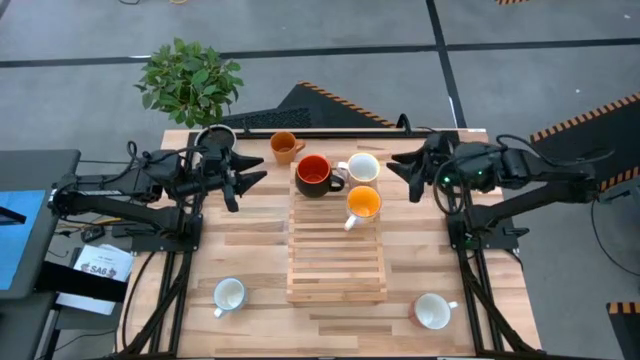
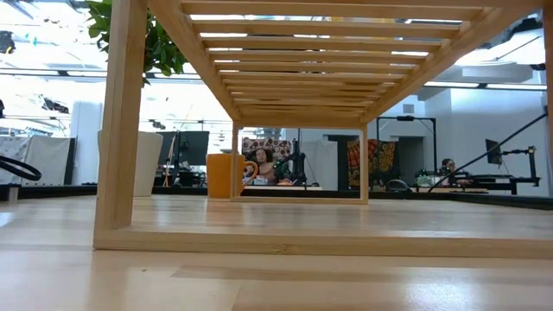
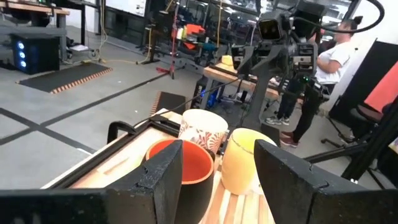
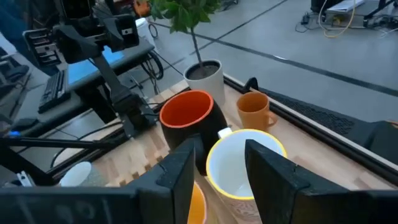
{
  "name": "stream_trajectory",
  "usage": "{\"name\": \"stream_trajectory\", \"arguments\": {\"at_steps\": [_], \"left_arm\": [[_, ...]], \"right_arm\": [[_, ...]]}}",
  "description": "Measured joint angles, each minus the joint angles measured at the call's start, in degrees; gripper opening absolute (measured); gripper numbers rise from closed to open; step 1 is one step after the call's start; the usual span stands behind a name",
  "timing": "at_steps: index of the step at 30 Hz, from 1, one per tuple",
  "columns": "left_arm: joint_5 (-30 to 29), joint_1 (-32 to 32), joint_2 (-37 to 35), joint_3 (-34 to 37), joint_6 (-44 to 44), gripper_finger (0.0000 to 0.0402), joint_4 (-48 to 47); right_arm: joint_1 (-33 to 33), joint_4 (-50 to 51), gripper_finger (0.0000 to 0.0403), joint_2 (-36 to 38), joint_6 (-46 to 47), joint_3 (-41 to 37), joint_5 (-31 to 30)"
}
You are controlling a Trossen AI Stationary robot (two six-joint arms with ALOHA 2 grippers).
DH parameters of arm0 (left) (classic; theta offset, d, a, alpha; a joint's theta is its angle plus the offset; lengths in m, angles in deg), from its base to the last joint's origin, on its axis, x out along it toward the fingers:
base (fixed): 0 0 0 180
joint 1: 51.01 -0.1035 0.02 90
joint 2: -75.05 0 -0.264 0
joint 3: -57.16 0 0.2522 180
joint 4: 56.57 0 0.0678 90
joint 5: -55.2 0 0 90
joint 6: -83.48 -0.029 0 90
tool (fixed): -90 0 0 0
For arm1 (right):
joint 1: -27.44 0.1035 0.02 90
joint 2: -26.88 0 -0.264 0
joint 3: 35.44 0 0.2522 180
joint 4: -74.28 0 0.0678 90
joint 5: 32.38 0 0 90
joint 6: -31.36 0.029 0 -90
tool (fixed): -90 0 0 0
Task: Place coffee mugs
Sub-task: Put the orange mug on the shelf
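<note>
The wooden table (image 1: pixel 250 255) lies under me, and on its middle stands the slatted wooden rack (image 1: pixel 336 262), the biggest thing on it; at the far left corner the potted plant (image 1: pixel 192 82) stands in its pale pot (image 4: pixel 204 76), leaves spreading past the table's edge.

My left arm reaches in from the left side, my left gripper (image 1: pixel 250 176) hanging above the table just left of the rack's far end, fingers (image 3: pixel 163 177) part open with nothing between them; my right gripper (image 1: pixel 400 168) hangs just right of that same far end, its fingers (image 4: pixel 180 168) also part open and empty.

Between my two grippers, on the rack's far end, three mugs sit close together: the red mug (image 1: pixel 314 175) with its dark outside, the white mug (image 1: pixel 362 167) just beside it with a yellow-edged rim, and the orange mug (image 1: pixel 362 203) one step nearer along the slats; a second orange mug (image 1: pixel 285 147) stands on the table beyond the rack, near the plant.

Well apart, at the near edge, one white mug (image 1: pixel 229 295) sits left of the rack; another white mug (image 1: pixel 433 311) sits right of it.
</note>
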Motion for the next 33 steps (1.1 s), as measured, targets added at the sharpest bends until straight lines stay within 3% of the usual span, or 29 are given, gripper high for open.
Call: {"name": "stream_trajectory", "arguments": {"at_steps": [7, 12, 15, 19, 21, 26, 33], "left_arm": [[-0.1, 0.0, 0.0, 0.0, 0.4, 0.0182, -1.6], [-8.8, -1.6, 2.3, -0.1, 8.9, 0.0182, -3.9], [-6.1, -7.4, 6.3, -3.9, 11.6, 0.0182, -13.4], [0.5, -20.0, 14.1, -10.9, 15.9, 0.0182, -30.1], [3.6, -25.9, 18.1, -12.1, 16.1, 0.0182, -33.8], [9.6, -35.2, 27.0, -10.2, 20.3, 0.0182, -31.2], [6.3, -36.1, 38.9, -6.5, 33.5, 0.0182, -24.8]], "right_arm": [[-0.2, -1.3, 0.0166, 0.1, -0.1, -0.3, 0.2], [-0.2, -1.5, 0.0166, -0.3, 1.1, -0.3, 0.2], [-0.2, -1.6, 0.0166, -1.0, 1.3, -0.2, 0.2], [-0.2, -1.6, 0.0166, -2.1, 1.7, -0.2, 0.4], [-0.2, -1.1, 0.0166, -2.7, 1.9, -0.3, 0.4], [-0.2, -1.5, 0.0166, -4.2, 1.9, -0.2, 0.4], [-0.2, -0.4, 0.0166, -5.5, 2.8, -0.3, 0.4]]}}
